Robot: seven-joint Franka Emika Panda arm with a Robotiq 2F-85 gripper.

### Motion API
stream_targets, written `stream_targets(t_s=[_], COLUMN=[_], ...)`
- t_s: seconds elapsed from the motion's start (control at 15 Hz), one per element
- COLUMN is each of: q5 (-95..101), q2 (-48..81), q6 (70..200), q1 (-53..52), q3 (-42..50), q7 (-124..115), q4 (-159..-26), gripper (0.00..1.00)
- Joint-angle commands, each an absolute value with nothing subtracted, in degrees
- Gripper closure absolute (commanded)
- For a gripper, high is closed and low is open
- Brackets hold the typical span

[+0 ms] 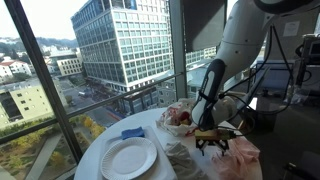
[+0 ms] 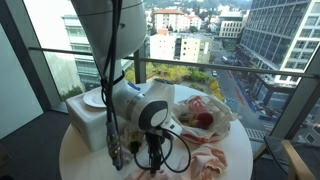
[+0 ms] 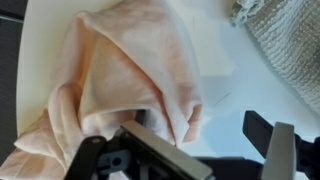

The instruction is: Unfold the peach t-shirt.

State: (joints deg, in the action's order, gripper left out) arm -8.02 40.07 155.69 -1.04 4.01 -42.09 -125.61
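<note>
The peach t-shirt [image 3: 120,70] lies crumpled in wrinkled folds on the white table, filling the left half of the wrist view. In both exterior views it sits at the table's near edge [image 1: 240,156] [image 2: 208,160]. My gripper [image 3: 213,142] hovers low over the shirt's edge with its jaws wide open. The left finger [image 3: 160,155] rests against a hanging fold of the shirt, while the right finger [image 3: 266,135] stands over bare table. Nothing is clamped. In the exterior views the gripper [image 1: 213,141] [image 2: 150,166] points straight down beside the shirt.
A whitish-grey cloth [image 3: 288,40] [image 1: 180,158] lies right beside the shirt. A white plate [image 1: 128,158] and a small blue cloth [image 1: 133,133] sit farther along the round table [image 1: 100,150]. A clear bag with red contents [image 2: 200,118] is at the back, near the window.
</note>
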Motion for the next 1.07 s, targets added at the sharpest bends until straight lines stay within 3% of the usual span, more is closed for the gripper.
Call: stream_targets(t_s=[0.0, 0.13, 0.2, 0.27, 0.67, 0.87, 1.0], q5=[-12.2, -13.9, -14.6, -15.3, -19.2, -20.1, -19.9], q2=[41.3, 41.1, 41.2, 41.2, 41.4, 41.1, 40.5], q6=[156.7, 156.9, 157.2, 156.9, 156.6, 156.3, 156.0], q1=[0.6, 1.1, 1.2, 1.5, 2.4, 2.1, 1.8], q3=[3.5, 3.4, 3.6, 3.5, 3.3, 3.6, 3.1], q7=[-38.1, -36.6, -36.0, -35.3, -33.1, -33.1, -32.2], q4=[-125.3, -126.4, -126.7, -126.7, -126.3, -126.1, -125.5], gripper=[0.00, 0.00, 0.16, 0.26, 0.73, 0.96, 1.00])
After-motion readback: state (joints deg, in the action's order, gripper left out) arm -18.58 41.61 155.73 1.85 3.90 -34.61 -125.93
